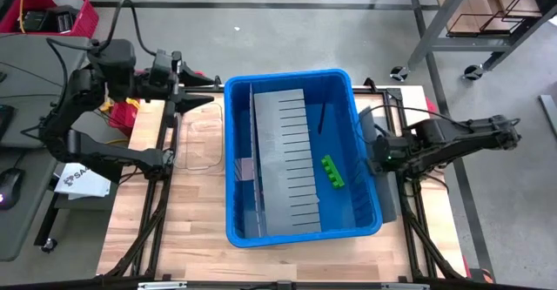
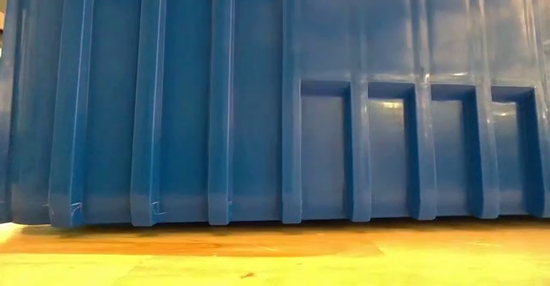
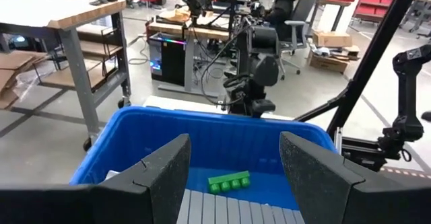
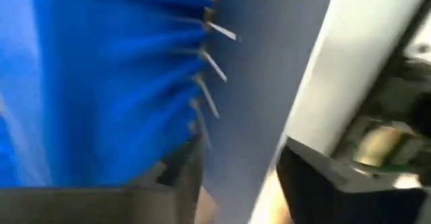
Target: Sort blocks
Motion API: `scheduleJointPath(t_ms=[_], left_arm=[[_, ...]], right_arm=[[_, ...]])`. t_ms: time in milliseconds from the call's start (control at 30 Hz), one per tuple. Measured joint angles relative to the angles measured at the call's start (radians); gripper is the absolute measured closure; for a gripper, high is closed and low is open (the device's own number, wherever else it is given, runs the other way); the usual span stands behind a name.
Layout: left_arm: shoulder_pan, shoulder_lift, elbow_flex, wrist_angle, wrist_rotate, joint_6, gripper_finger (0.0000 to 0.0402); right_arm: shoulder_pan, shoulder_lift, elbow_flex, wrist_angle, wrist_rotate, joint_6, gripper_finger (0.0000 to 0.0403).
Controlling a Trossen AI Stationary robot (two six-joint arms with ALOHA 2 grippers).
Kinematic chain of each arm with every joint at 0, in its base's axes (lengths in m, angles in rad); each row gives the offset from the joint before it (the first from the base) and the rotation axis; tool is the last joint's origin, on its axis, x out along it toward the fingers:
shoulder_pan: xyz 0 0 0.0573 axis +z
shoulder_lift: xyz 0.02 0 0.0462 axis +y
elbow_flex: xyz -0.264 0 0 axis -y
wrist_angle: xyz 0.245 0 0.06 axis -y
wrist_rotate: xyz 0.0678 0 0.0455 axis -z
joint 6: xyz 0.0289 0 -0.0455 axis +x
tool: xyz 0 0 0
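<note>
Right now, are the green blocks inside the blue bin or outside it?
Inside. In the high view the green blocks lie as a joined row on the floor of the blue bin, beside the grey divider panel. The left wrist view agrees.

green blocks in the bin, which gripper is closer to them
Right. The right gripper sits just outside the blue bin's wall beside the green blocks; the left gripper is beyond the bin's opposite side.

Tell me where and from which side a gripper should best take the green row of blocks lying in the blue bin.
Probably from straight above, fingers closing across the narrow width near the middle of the green row of blocks. It lies flat and slanted on the blue bin floor, apart from the grey divider panel, and the bin's walls bar any sideways approach. The right gripper is nearer.
</note>
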Motion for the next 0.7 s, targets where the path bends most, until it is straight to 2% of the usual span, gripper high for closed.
scheduleJointPath(t_ms=[67, 133, 333, 433, 533, 633, 700], left_arm=[[0.000, 0.009, 0.000, 0.000, 0.002, 0.001, 0.0179], [0.000, 0.021, 0.000, 0.000, 0.001, 0.000, 0.0179], [0.000, 0.058, 0.000, -0.016, 0.001, -0.042, 0.0179], [0.000, 0.075, 0.000, -0.090, 0.001, -0.085, 0.0179], [-0.016, 0.095, 0.000, -0.233, 0.000, -0.130, 0.0179], [-0.047, 0.123, -0.005, -0.372, 0.000, -0.175, 0.0179], [-0.066, 0.142, -0.043, -0.376, -0.008, -0.255, 0.0179]], right_arm=[[0.001, -0.006, 0.031, -0.090, -0.015, -0.041, 0.0212], [0.001, -0.008, 0.078, -0.188, 0.014, -0.046, 0.0203], [0.000, -0.046, 0.218, -0.119, 0.259, -0.053, 0.0203], [0.000, -0.043, 0.260, 0.035, 0.373, -0.081, 0.0203], [0.000, -0.014, 0.266, 0.291, 0.444, -0.209, 0.0203], [-0.007, 0.053, 0.266, 0.482, 0.474, -0.342, 0.0203], [-0.023, 0.107, 0.265, 0.573, 0.475, -0.407, 0.0203]])
